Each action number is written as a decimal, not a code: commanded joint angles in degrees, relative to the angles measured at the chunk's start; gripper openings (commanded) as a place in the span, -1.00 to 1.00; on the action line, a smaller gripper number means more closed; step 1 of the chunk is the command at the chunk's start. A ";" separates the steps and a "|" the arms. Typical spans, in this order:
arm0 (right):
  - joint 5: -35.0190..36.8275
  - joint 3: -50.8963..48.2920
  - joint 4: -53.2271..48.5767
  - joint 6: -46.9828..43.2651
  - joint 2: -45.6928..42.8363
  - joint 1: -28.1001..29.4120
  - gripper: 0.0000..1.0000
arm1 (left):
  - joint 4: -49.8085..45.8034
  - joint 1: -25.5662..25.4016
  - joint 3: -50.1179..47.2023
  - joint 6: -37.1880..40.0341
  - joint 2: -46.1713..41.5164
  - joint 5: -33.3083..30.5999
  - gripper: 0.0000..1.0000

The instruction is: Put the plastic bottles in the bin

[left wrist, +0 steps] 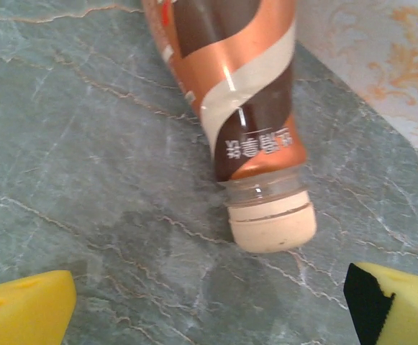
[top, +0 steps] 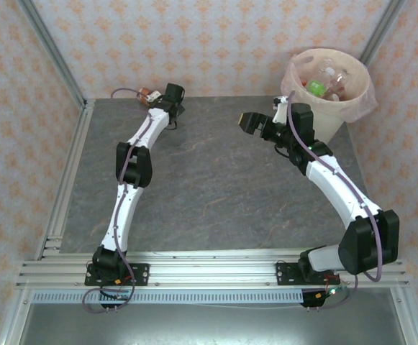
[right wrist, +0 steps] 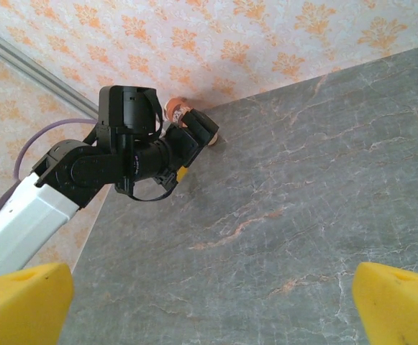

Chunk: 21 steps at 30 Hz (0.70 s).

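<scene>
Brown bottle [left wrist: 244,93], wrapped in a copper, brown and white label, lies on its side on the grey marbled table [left wrist: 86,180]. Its cream cap [left wrist: 272,226] points toward the left wrist camera. The bottle sits in the far left corner of the table, close to the patterned wall [left wrist: 381,65]. From above it is too small to tell whether it touches the wall.

The left gripper [left wrist: 210,307] is just short of the bottle with its jaws spread wide. One yellow pad [left wrist: 21,302] shows in each lower corner of the wrist view. The cap lies ahead of the gap between them and touches neither pad, so the gripper has hold of nothing.

At the far right of the table stands the bin [top: 338,115], lined with a pink bag [top: 365,100]. Several bottles [top: 315,88] lie inside it, one of them showing green. The right gripper [top: 250,122] hangs above the table just left of the bin, pointing toward the left arm. Its jaws are likewise wide apart and empty.
</scene>
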 commanded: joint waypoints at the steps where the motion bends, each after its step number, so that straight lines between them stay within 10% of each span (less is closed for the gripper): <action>1: -0.12 0.29 2.35 -0.20 0.47 0.41 0.99 | -1.84 0.02 5.50 3.97 2.36 -2.36 0.93; 21: -0.75 4.56 0.41 -2.97 7.76 0.39 0.99 | 7.19 3.53 13.85 11.29 10.99 1.81 0.57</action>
